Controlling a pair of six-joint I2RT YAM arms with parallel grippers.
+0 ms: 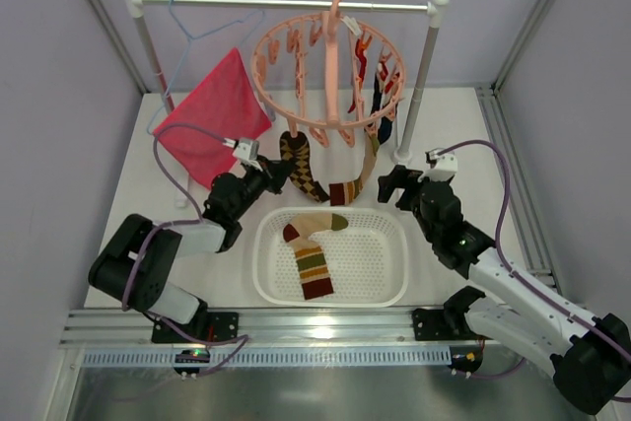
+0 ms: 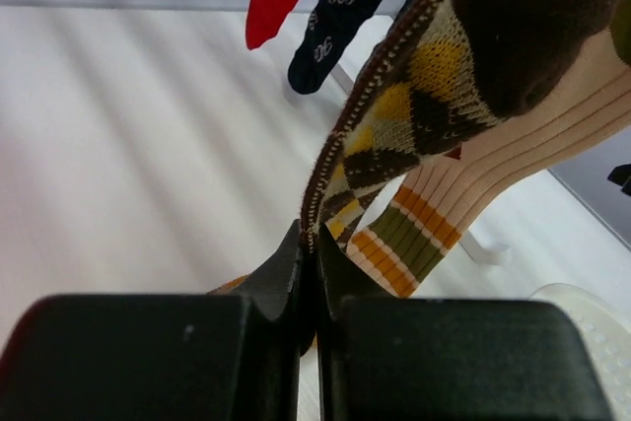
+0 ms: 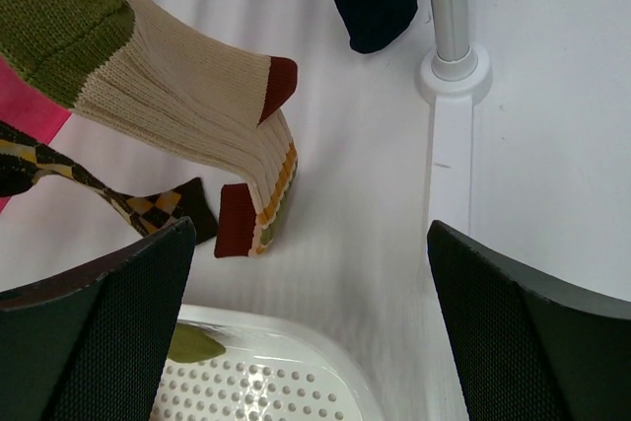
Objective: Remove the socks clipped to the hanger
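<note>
Left tool (image 2: 308,244) pinches argyle sock (image 2: 424,96); striped sock (image 2: 473,194) hangs alongside.

Top external: high above and behind both grippers, facing down and forward over the whole table (image 1: 454,125). Left wrist: looking out past the left gripper (image 2: 308,248), very near the argyle sock (image 2: 414,115) pinched at its tips. Right wrist: looking down between the spread fingers of the right gripper (image 3: 311,234). Shared by both wrist views: the argyle sock and the striped sock (image 3: 177,96) ahead.

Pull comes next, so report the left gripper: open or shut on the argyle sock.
Shut on it. In the wrist view the left gripper has its fingers pressed together, the argyle sock pinched by its edge between them.
</note>
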